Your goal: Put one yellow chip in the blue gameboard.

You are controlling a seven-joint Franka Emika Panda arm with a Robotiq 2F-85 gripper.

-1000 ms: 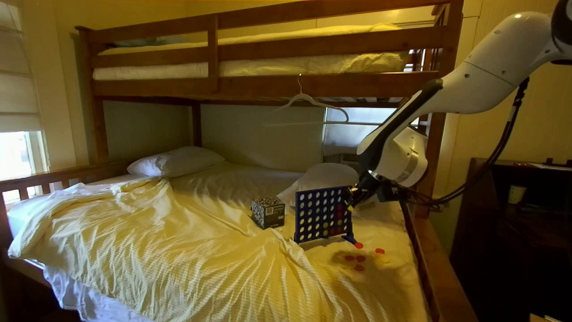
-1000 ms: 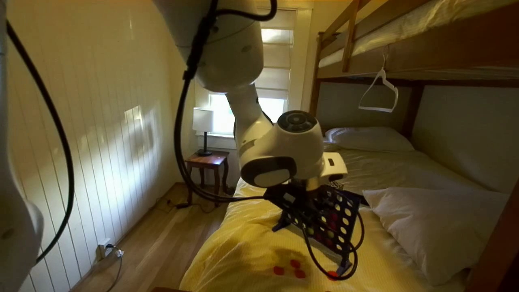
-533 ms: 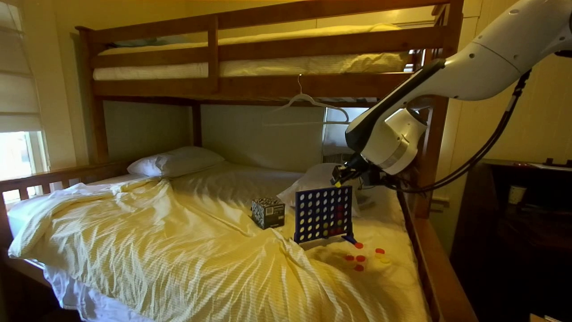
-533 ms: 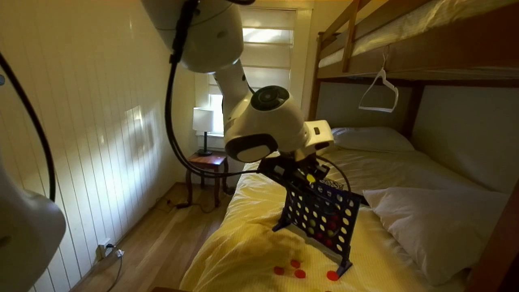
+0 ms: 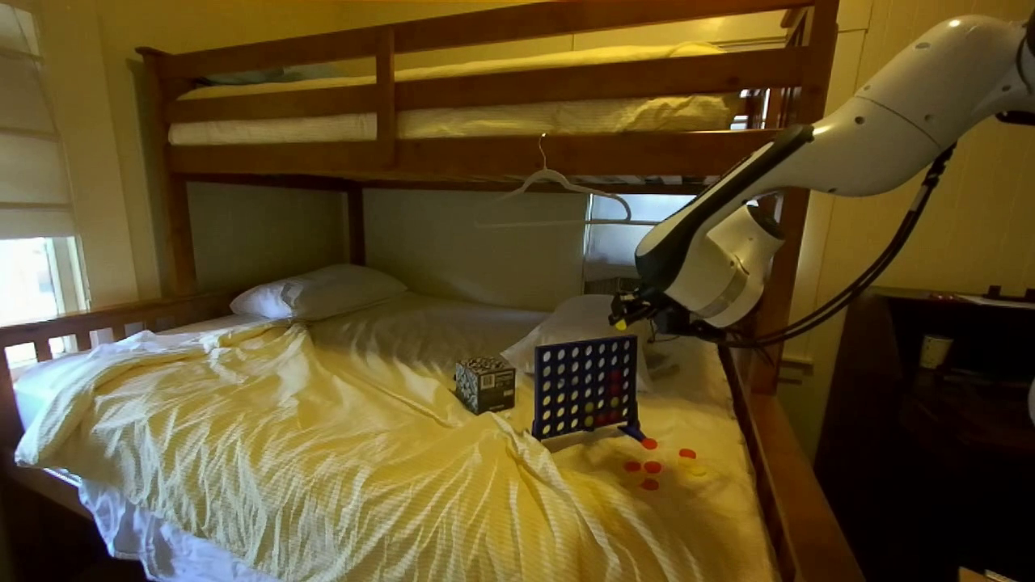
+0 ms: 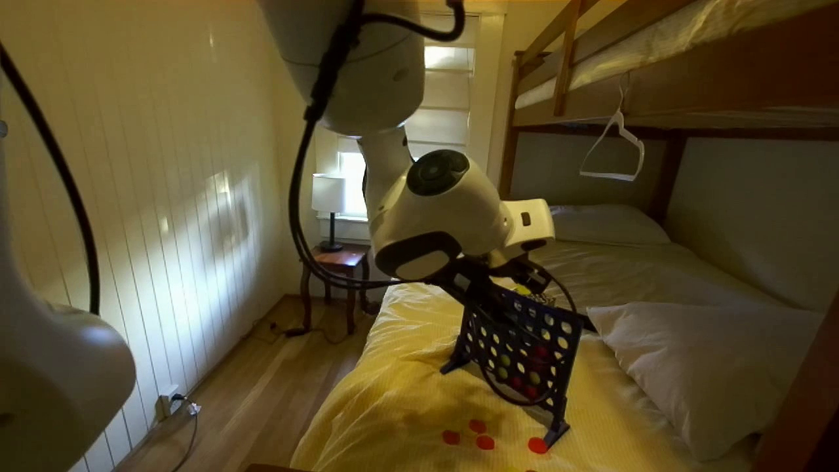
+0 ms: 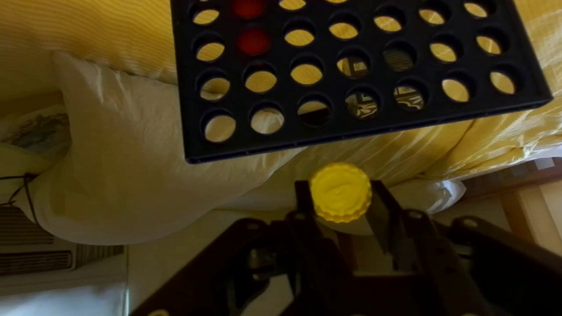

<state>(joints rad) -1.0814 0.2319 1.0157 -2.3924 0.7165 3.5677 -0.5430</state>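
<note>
Nearest in the wrist view, the black two-fingered robot gripper (image 7: 341, 194) clasps a round scalloped yellow plastic chip (image 7: 341, 193) between its narrowed jaws. Beyond the chip and apart from it stands the upright dark-blue plastic gameboard (image 7: 326, 49), pierced with rows of round holes, its top edge just below the chip in an exterior view; flat round red chips (image 5: 652, 467) lie near its foot on the yellow bedspread (image 5: 323, 436). Behind the gameboard are a dark patterned cube-shaped box (image 5: 485, 385) and a pale fabric pillow (image 5: 570, 326).

Both ext. views afar, share bed (image 5: 340, 428), gameboard (image 5: 581, 389); wrist cam close, angled down.
</note>
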